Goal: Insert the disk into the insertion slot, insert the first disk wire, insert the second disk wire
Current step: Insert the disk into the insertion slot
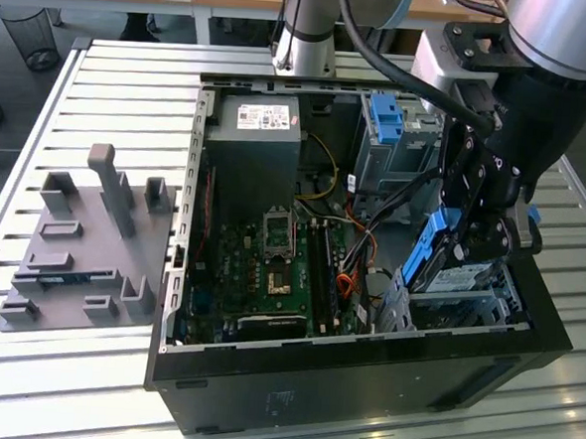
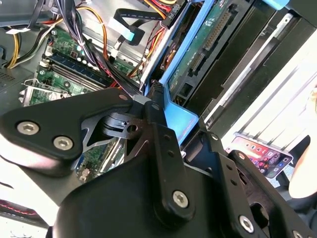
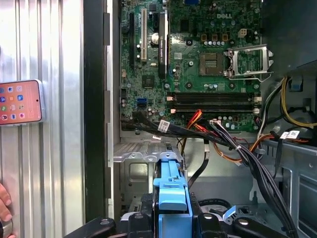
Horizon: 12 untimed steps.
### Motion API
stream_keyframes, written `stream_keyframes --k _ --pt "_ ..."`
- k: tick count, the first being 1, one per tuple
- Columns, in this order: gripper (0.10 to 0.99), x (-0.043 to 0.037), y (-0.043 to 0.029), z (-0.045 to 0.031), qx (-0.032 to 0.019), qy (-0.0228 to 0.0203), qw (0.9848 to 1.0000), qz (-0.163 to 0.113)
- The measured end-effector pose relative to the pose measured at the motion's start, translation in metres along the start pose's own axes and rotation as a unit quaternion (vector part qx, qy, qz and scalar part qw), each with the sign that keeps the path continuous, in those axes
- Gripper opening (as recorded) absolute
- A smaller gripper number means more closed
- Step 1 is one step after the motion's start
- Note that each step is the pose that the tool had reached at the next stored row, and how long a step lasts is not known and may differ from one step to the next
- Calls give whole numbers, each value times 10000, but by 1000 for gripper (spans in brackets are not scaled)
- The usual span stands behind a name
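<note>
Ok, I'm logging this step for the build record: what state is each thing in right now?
gripper: shut on the disk.
disk: tilted, low end at the slot, not seated flat.
insertion slot: no disk seated in it yet.
computer case: side open, insides exposed.
processor socket: cover frame swung open.
phone: screen lit.

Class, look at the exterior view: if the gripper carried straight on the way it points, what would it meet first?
Probably the insertion slot. The gripper, shut on the tilted disk, points down towards that grey cage, and nothing seems to lie between, though depth is unclear.
</note>
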State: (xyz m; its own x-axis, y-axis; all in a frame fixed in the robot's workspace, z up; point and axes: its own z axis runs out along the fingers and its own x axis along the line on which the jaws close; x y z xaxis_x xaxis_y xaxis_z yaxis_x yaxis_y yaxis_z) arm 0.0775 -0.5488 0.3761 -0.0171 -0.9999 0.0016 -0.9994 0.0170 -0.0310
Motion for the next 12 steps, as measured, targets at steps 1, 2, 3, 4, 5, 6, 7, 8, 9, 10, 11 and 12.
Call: stream_keyframes --k 1,2,3,4,5,6,7,8,9,10,11,12 --pt "365 0 1 8 0 0 10000 0" --pt "365 0 1 17 0 0 10000 0" --pt "365 0 1 25 0 0 10000 0" --pt "365 0 1 33 0 0 10000 0" --pt "365 0 1 40 0 0 10000 0" --pt "365 0 2 48 0 0 10000 0" --pt "365 0 2 56 0 0 10000 0" --pt "365 0 2 63 0 0 10000 0" --pt "365 0 2 71 0 0 10000 0" --pt "365 0 3 79 0 0 10000 0" --pt "365 0 3 86 0 0 10000 0" --pt "365 0 3 93 0 0 10000 0"
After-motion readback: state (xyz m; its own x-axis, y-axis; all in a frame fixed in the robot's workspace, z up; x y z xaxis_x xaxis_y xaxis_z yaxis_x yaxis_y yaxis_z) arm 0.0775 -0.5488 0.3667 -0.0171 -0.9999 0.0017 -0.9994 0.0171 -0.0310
